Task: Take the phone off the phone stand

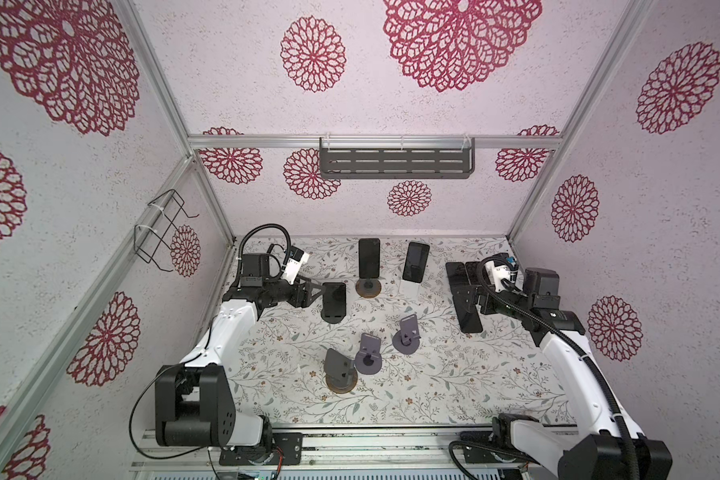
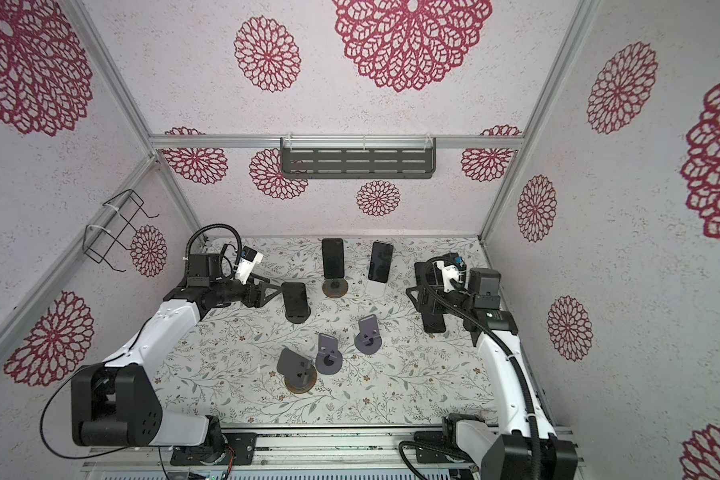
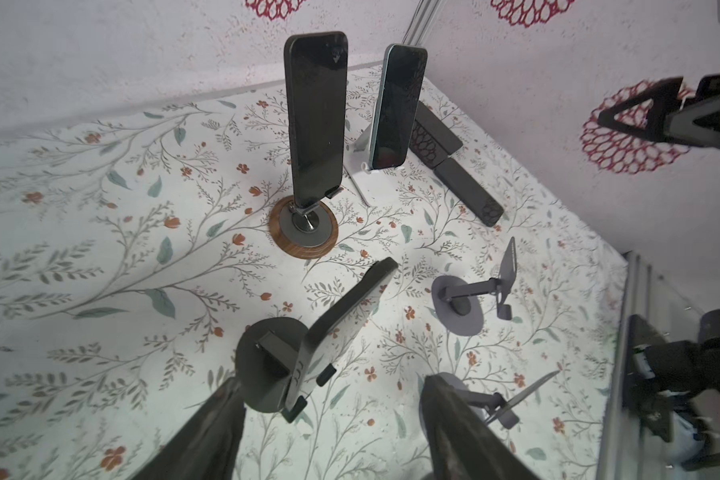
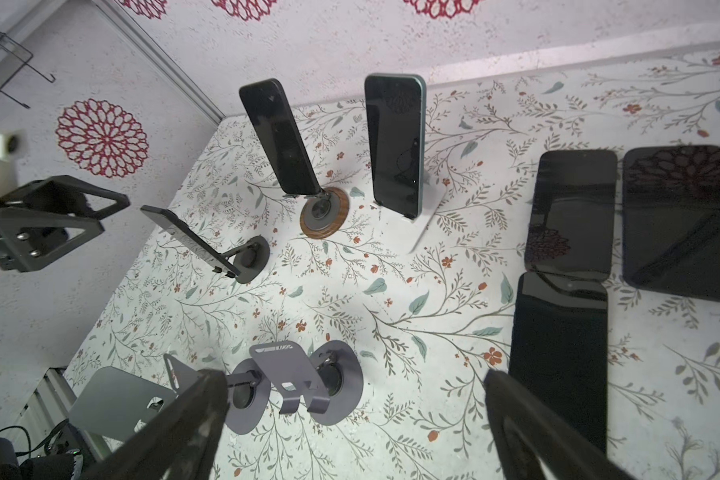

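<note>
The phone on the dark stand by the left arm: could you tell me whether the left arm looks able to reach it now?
Probably yes: the left gripper is close beside the phone, its fingers are apart with the phone ahead between them, and nothing stands in the way.

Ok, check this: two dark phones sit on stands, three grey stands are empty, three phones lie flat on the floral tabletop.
No: three dark phones sit on stands. The right wrist view shows a black phone on the wood-rimmed stand, a blue-edged phone on the white stand, a tilted phone on the dark round stand. The rest holds.
</note>
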`<state>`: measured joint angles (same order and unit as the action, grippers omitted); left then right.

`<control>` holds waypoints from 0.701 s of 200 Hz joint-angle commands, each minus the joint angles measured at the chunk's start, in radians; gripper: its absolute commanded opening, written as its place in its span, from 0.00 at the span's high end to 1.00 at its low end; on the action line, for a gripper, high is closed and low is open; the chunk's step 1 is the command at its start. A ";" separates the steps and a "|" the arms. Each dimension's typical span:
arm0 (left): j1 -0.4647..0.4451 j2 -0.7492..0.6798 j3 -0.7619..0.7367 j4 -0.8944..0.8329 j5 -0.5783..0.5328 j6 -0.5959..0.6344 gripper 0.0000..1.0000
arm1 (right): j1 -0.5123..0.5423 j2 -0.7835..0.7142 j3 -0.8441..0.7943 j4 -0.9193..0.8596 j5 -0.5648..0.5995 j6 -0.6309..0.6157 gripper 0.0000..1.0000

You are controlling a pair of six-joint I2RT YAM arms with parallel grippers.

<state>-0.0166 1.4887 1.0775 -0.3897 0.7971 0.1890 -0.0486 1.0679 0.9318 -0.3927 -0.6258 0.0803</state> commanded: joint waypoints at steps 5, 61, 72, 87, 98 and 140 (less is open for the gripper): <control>-0.002 0.091 0.089 -0.119 0.142 0.168 0.33 | 0.009 -0.006 0.027 -0.057 -0.015 -0.008 0.01; 0.001 0.159 0.087 -0.072 0.165 0.252 0.25 | 0.023 0.013 0.046 -0.146 0.076 -0.037 0.01; 0.001 0.180 0.099 -0.081 0.175 0.267 0.27 | 0.024 0.013 0.054 -0.153 0.088 -0.040 0.01; 0.001 0.205 0.111 -0.076 0.191 0.274 0.33 | 0.026 0.016 0.065 -0.163 0.096 -0.041 0.01; -0.001 0.221 0.119 -0.071 0.204 0.277 0.38 | 0.030 0.020 0.067 -0.162 0.104 -0.042 0.01; -0.005 0.252 0.146 -0.070 0.210 0.301 0.43 | 0.060 0.038 0.056 -0.158 0.145 -0.030 0.01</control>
<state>-0.0170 1.7222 1.1816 -0.4625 0.9638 0.4339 -0.0078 1.0969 0.9665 -0.5426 -0.5171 0.0677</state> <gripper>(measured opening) 0.577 0.989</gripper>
